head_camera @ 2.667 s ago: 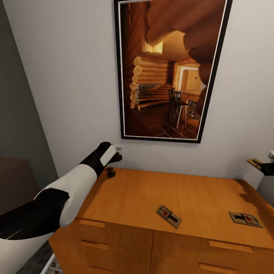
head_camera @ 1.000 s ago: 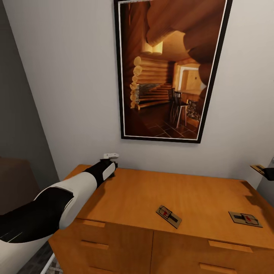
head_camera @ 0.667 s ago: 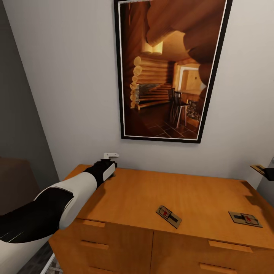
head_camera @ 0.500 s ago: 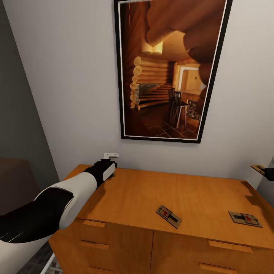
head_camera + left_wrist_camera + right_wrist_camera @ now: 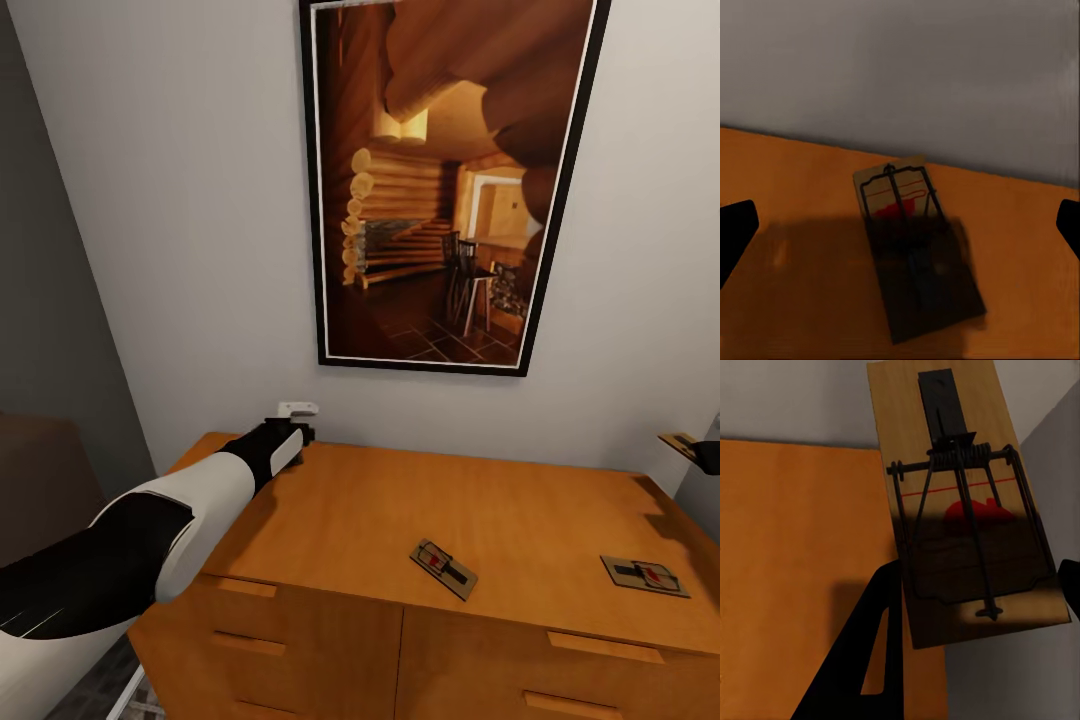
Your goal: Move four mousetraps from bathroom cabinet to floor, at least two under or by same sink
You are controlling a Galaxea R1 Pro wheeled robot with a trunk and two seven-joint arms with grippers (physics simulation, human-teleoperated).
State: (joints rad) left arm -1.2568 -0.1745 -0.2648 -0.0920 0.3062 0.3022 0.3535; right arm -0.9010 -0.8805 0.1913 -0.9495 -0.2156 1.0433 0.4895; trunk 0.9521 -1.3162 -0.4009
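Our two grippers work the mousetraps on the bathroom cabinet

Our left gripper [image 5: 900,225], black fingers [image 5: 735,232] spread wide, hovers over a small tan wooden mousetrap [image 5: 916,251] lying flat by the wall on the orange-brown wooden cabinet [image 5: 350,520]; our right gripper [image 5: 708,456] is clamped on another trap [image 5: 964,502]. Two more traps [image 5: 443,568] [image 5: 645,575] lie nearer the front. We judge each light, stiff and thin, best pinched across the board's long edges, clear of the wire.

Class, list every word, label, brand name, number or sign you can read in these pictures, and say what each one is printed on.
No readable text anywhere.
Mousetraps: each bears a red mark, but no letters or numbers can be made out.
Framed picture of a log cabin interior: no caption or signature legible.
Cabinet: plain wood, no labels.
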